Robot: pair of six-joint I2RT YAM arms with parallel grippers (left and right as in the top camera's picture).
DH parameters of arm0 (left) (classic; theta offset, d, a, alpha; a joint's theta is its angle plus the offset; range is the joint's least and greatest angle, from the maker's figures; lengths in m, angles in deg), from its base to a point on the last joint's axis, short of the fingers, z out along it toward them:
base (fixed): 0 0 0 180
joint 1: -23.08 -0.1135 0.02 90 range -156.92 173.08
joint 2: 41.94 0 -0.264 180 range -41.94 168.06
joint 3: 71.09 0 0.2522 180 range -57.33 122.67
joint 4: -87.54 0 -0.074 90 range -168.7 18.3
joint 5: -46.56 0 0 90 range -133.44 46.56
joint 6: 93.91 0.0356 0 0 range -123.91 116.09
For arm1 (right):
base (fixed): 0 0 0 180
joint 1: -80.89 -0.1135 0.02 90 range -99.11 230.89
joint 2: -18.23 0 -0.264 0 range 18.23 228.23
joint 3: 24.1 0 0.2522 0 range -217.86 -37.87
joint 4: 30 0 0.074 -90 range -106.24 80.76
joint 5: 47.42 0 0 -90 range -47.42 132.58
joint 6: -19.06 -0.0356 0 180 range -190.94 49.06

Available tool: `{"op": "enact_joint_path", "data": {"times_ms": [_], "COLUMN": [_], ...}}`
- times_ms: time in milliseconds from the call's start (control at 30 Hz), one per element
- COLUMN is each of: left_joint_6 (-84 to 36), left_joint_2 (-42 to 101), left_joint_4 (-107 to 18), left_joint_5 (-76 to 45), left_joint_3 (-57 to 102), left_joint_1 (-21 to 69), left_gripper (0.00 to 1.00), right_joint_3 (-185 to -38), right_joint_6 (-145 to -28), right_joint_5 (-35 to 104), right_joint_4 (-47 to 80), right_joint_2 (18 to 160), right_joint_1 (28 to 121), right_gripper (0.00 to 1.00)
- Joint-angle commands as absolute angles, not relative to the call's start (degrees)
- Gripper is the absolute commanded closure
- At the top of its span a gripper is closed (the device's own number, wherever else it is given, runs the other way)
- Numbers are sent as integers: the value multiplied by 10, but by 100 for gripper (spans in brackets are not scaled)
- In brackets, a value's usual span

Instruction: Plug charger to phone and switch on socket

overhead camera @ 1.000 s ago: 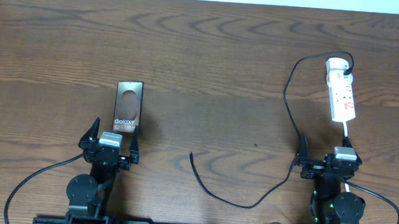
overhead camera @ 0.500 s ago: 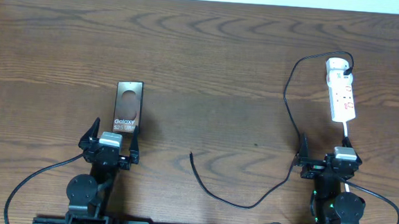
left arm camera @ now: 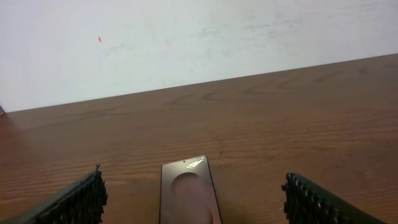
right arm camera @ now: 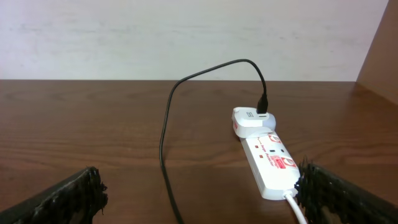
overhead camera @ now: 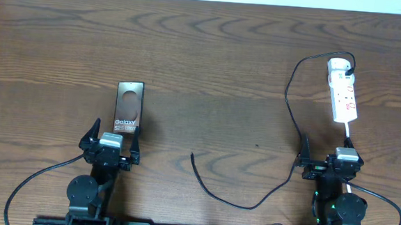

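- Brown wood-grain table is backed by white wall.
- Flat dark glossy "Galaxy" phone is laid ahead of L gripper; jaws spread, nothing held.
- White elongated power strip w/ red marks is placed ahead of R gripper; jaws spread, empty.
- Thin black charger cable is plugged into strip's far end; tip is laid mid-table, apart from phone.
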State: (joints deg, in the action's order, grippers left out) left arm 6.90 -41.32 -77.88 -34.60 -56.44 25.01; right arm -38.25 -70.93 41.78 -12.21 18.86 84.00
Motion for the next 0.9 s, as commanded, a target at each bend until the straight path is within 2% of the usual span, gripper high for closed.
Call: {"op": "enact_joint_path", "data": {"times_ms": [0, 867], "left_joint_6": [77, 52], "left_joint_2": [-417, -417], "left_joint_4": [-755, -758], "left_joint_5": [-334, -333], "left_joint_3": [-571, -571], "left_joint_1": [250, 250], "left_gripper": [12, 12], "right_joint_3": [-382, -382], "right_joint_6": [-713, -713], "right_joint_5": [420, 420], "right_joint_4": [-119, -119], "right_joint_2": [187, 187], "right_joint_1": [842, 842], "right_gripper": [1, 1]}}
